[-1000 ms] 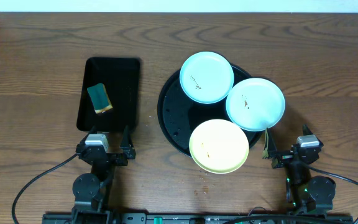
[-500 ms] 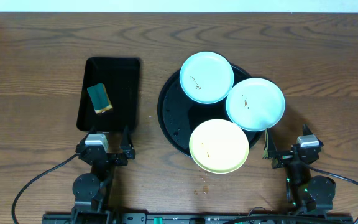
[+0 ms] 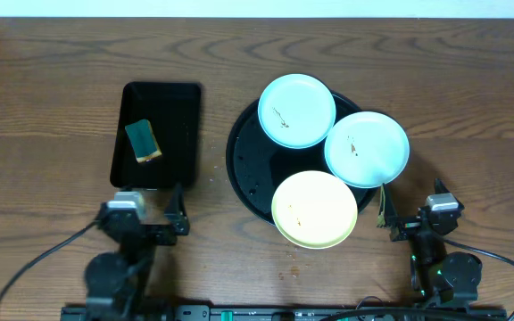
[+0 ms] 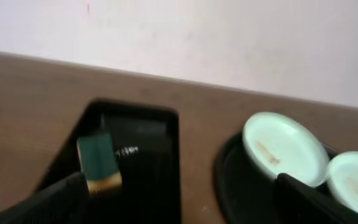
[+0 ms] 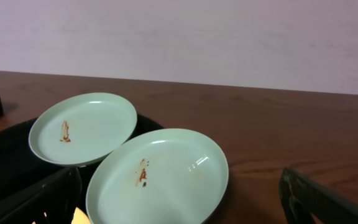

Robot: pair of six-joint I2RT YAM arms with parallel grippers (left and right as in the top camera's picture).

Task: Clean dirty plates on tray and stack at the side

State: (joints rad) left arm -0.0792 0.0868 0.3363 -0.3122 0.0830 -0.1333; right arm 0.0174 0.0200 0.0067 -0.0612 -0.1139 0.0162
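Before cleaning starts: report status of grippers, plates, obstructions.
Left gripper and right gripper open, empty. Two smeared pale mint-blue round plates, pale yellow plate on round glossy black tray. Green sponge on rectangular black tray; nothing blocking.

rectangular tray (image 3: 175, 111): black | sponge (image 3: 143, 141): green, inside it | table (image 3: 52, 71): wood

I see the round black tray (image 3: 255, 165) lying flat on the tabletop, glossy and low-rimmed, with all three plates on it face up. The far mint plate (image 3: 297, 110) overhangs the tray's far rim and carries a thin brown smear. The right mint plate (image 3: 367, 148), smeared near its middle, overhangs the right rim, its edge meeting the far one's. The yellow plate (image 3: 315, 209) overhangs the near rim and shows faint specks.
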